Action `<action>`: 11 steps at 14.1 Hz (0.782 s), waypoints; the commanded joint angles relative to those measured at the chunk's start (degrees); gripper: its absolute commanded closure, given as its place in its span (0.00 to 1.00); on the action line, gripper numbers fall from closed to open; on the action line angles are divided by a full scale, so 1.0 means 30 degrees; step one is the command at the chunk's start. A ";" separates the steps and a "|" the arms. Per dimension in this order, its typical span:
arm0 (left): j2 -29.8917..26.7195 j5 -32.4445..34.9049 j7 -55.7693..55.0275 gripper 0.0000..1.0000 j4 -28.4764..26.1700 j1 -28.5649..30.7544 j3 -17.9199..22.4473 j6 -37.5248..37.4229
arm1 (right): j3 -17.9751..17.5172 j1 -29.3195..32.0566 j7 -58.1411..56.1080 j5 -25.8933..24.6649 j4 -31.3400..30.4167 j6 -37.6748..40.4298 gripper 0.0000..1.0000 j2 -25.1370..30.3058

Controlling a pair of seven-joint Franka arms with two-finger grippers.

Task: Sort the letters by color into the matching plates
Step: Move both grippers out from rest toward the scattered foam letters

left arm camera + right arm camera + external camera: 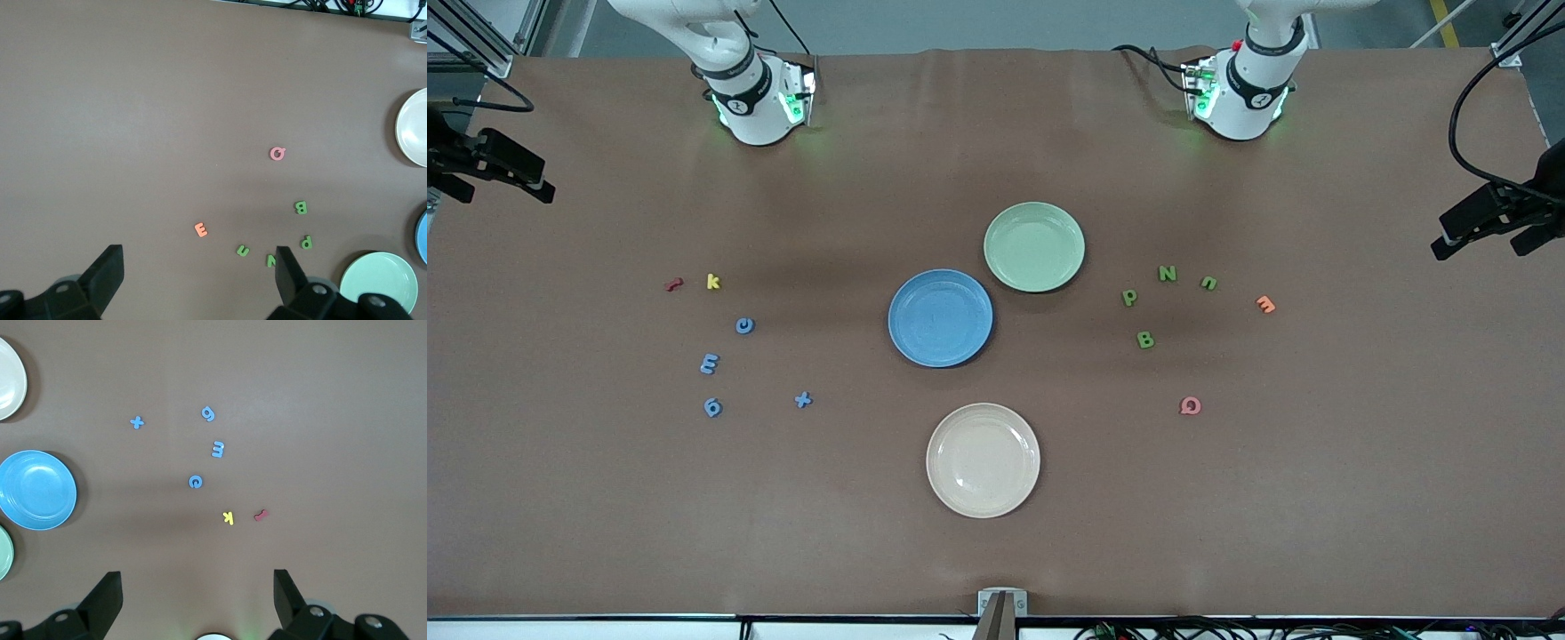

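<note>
The blue plate (940, 317) and the pale green plate (1034, 246) sit side by side mid-table, both empty. Several blue letters lie toward the right arm's end: c (744, 325), m (709, 363), g (712, 407) and x (803, 399). Several green letters lie toward the left arm's end: P (1129, 297), N (1167, 273), u (1208, 284) and B (1145, 340). My left gripper (198, 267) hangs open and empty high over the table near the green letters (301, 207). My right gripper (197, 583) hangs open and empty high above the blue letters (195, 481).
A cream plate (983, 460) sits nearer the front camera than the blue one. A red letter (674, 284) and a yellow k (712, 281) lie by the blue letters. An orange E (1264, 304) and a pink Q (1190, 405) lie by the green ones.
</note>
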State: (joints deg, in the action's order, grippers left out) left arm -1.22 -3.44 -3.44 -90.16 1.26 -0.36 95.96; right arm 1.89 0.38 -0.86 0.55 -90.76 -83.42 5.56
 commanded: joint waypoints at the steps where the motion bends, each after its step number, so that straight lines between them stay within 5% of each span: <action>1: -0.0121 0.0064 0.0473 0.00 0.0172 0.0167 -0.0142 -0.0462 | -0.0102 0.0196 -0.0093 -0.0009 0.0079 0.0178 0.00 0.0139; 7: -0.0033 -0.0112 0.0122 0.00 0.0114 0.0255 -0.0113 -0.0493 | -0.0102 0.0196 -0.0064 -0.0038 0.0166 0.0178 0.00 -0.0093; 11: 0.0552 -0.0141 0.0035 0.00 -0.0471 0.0226 -0.0142 -0.0669 | -0.0102 0.0285 -0.0356 -0.0183 0.0342 -0.0141 0.00 -0.2434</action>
State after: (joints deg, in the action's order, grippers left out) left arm -0.51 -3.44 -3.39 -91.08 1.50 -0.37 94.47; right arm 1.98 0.55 -0.89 0.56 -91.14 -83.40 2.26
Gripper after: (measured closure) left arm 0.000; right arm 0.000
